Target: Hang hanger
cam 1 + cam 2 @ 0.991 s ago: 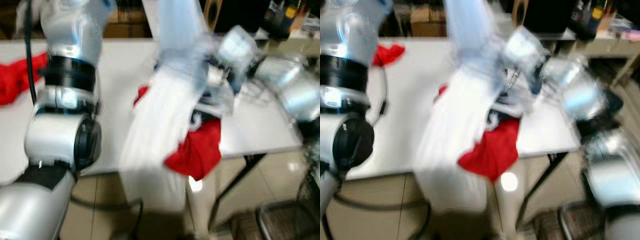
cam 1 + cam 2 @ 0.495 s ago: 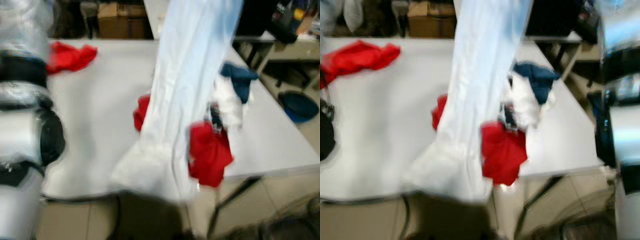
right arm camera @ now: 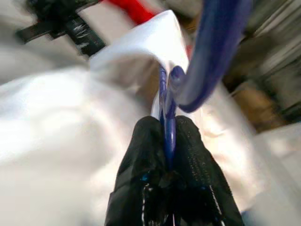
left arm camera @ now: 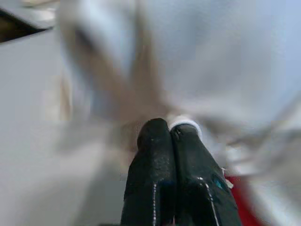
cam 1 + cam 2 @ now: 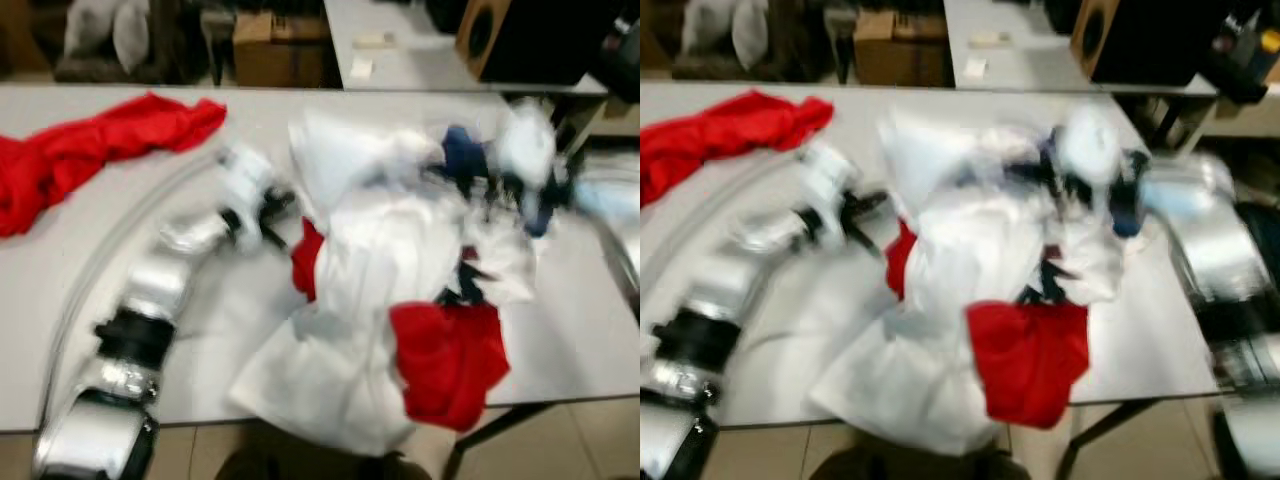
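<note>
Head cams are pretty smeared, so bear with me. In the left eye view there's a white table [image 5: 80, 290] with a heap of clothes across the middle: a big white garment [image 5: 350, 300] draped toward the lower edge, a red cloth [image 5: 450, 360] hanging off the lower right, another red garment [image 5: 90, 150] in the upper left. My left gripper [image 5: 268, 212] sits just left of the pile at centre. The right eye view shows the same layout, with the right arm [image 5: 1200, 240] blurred at the right side.

Left wrist view: the fingers [image 4: 164, 160] are pressed together with a sliver of white between the tips. I can't tell if that's fabric actually gripped.

Right wrist view: the right gripper [image 3: 165, 141] is pinching the blue hanger [image 3: 207, 52], whose hook curves up toward the top of the frame, white garment threaded on it.

My read: past the pick-up stage, hanger and shirt down on the table. Next I need to lift it clear and find a rail.
</note>
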### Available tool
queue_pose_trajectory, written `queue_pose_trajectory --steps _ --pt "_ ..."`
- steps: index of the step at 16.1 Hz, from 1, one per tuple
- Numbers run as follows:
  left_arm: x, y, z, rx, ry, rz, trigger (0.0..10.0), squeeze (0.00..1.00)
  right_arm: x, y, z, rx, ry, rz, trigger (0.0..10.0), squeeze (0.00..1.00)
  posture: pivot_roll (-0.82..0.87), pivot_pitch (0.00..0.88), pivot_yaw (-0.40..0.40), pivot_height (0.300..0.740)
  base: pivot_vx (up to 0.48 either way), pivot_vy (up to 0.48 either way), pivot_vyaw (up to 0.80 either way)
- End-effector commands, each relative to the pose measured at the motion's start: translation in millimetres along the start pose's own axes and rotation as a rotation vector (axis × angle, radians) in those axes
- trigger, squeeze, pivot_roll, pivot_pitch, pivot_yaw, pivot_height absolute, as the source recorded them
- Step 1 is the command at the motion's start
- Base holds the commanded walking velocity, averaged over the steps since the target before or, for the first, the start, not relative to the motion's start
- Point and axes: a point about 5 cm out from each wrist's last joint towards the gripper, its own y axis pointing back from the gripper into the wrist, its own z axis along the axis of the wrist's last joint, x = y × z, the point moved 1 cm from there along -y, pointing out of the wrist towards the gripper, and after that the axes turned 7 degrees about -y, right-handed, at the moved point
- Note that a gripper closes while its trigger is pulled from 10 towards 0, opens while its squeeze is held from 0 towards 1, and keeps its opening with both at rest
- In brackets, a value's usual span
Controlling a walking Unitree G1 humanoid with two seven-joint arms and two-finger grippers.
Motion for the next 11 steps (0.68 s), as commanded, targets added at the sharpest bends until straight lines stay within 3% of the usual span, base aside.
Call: queue_pose_trajectory --steps 1,2,4,6,7,9,11 --pt "-1.1 3.2 7.6 -0.005 -0.008 -0.023 10.0 0.02 6.7 4.8 16.8 -0.015 0.039 0.064 10.0 0.00 0.03 0.000 -0.017 0.740 0.000 0.000 0.00" --pt "-0.7 1.9 1.6 0.028 -0.025 -0.011 10.0 1.00 15.0 9.4 13.5 0.034 0.050 0.115 10.0 0.00 0.02 0.000 -0.008 0.740 0.000 0.000 0.00" --pt "-0.7 1.1 -2.2 0.073 -0.027 -0.012 10.0 1.00 21.8 25.8 17.4 0.121 0.061 0.188 10.0 0.00 0.01 0.000 0.003 0.740 0.000 0.000 0.00" --pt "13.0 5.7 -0.9 0.117 -0.029 0.100 10.0 1.00 21.3 56.5 36.6 0.218 0.083 0.203 10.0 0.00 0.00 0.000 0.008 0.740 0.000 0.000 0.00" --pt "16.4 6.2 -1.1 0.121 -0.032 0.123 10.0 1.00 18.2 61.9 40.8 0.224 0.091 0.193 10.0 0.00 0.00 0.000 0.008 0.740 0.000 0.000 0.00" --pt "38.5 10.0 -3.9 0.150 -0.018 0.259 10.0 1.00 7.7 76.0 52.6 0.239 0.117 0.141 10.0 0.00 0.00 0.000 0.017 0.740 0.000 0.000 0.00" --pt "45.5 14.6 -9.6 0.189 -0.030 0.292 10.0 1.00 0.5 86.2 63.7 0.211 0.106 0.086 10.0 0.00 0.00 0.000 0.016 0.740 0.000 0.000 0.00"
